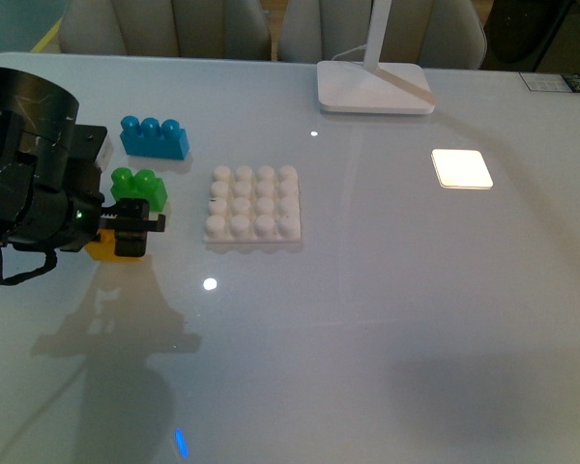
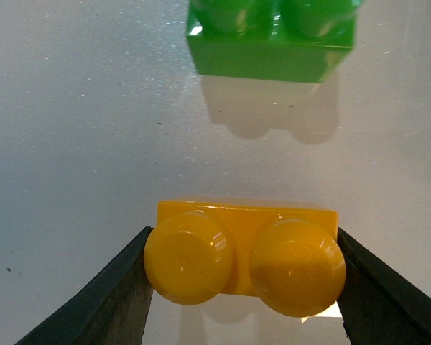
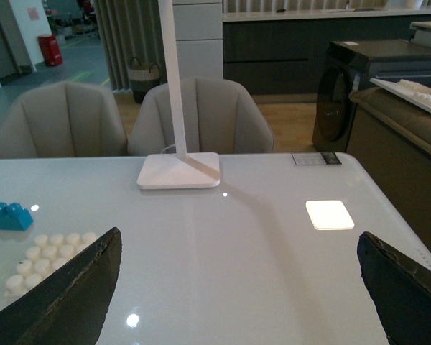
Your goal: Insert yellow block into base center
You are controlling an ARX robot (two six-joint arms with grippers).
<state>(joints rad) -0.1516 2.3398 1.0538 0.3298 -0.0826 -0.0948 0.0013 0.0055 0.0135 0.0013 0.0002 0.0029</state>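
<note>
Left wrist view: left gripper (image 2: 244, 241) jaws clamp the yellow block (image 2: 246, 215) on the table (image 2: 72, 108), near the green brick (image 2: 273, 54); right gripper (image 3: 238, 241) jaws gape.

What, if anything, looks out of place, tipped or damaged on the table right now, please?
Nothing stands out. The yellow block appears to sit flat on the table, its ends between the fingers of the left gripper. The green brick, blue brick and base stand upright, apart and unbroken.

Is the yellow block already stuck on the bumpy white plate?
No, the yellow block sits off to the side of the base, between the left gripper's fingers, and the base's studs are all bare.
</note>
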